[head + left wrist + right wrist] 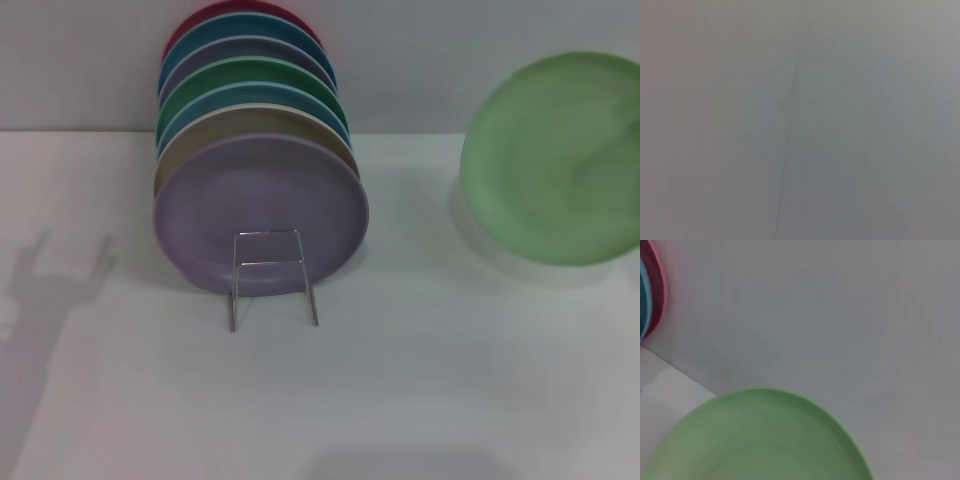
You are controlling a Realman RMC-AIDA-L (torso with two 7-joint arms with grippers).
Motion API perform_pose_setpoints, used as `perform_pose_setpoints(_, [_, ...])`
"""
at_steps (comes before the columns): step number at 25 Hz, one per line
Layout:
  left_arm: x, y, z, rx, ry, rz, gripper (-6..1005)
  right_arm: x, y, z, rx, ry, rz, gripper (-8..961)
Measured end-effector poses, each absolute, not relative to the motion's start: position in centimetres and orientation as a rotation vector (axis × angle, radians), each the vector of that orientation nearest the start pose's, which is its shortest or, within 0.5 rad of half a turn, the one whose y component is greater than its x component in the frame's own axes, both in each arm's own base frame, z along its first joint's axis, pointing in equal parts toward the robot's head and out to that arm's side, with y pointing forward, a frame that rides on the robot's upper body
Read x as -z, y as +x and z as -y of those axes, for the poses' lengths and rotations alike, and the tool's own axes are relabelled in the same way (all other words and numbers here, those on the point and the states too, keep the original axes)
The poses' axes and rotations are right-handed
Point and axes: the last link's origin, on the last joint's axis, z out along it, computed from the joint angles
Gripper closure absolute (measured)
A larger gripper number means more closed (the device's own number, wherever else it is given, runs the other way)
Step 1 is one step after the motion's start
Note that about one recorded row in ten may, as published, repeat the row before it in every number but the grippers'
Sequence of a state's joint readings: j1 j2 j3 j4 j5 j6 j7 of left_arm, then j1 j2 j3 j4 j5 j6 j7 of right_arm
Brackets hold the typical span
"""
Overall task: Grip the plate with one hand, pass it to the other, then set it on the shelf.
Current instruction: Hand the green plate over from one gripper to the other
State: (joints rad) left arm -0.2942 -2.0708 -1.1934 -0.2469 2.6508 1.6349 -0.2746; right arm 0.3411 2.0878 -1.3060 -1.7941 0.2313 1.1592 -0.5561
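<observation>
The plate (560, 160) hangs tilted at my right, lifted off the white table (420, 380), its face turned toward my head camera and its edge running out of the picture on that side. From my right wrist I see its rim close up (760, 440), with the grey wall behind it and the edges of the red and blue plates at one corner. My right pincer itself does not show in any view, so I cannot tell how far it is open, but it most likely has hold of the plate. My left pincer is out of sight too; its wrist camera shows only plain grey wall. The shelf (270, 275) stands left of the plate and well apart from it, with a lilac plate (260, 215) foremost in a row of upright plates.
</observation>
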Motion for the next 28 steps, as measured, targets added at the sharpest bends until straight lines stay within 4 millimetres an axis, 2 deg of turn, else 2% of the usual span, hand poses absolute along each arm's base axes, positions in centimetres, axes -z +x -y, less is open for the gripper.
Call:
perform_pose_setpoints(5, [-3.9,-29.9,-28.4,1.119,-1.389,0.258,153,-11.7,17.9,-37.0,0.248,-1.873,-0.447,933])
perform_pose_setpoints(9, [-3.9,-29.9,-28.4,1.116,-1.39,0.258,153,-11.3,17.6,-36.8,0.164,-1.835,-0.387,933])
perform_pose_setpoints(18, [-3.9,-29.9,-28.4,1.115,-1.39,0.258,153,-8.2,20.4,-37.1,0.047,-1.847,-0.423,932])
perform_pose_setpoints(28, [-4.3,-30.2,-28.4,1.109,-1.371,0.264,153,-7.0,21.1,-36.2,-0.048,-1.811,-0.36,933])
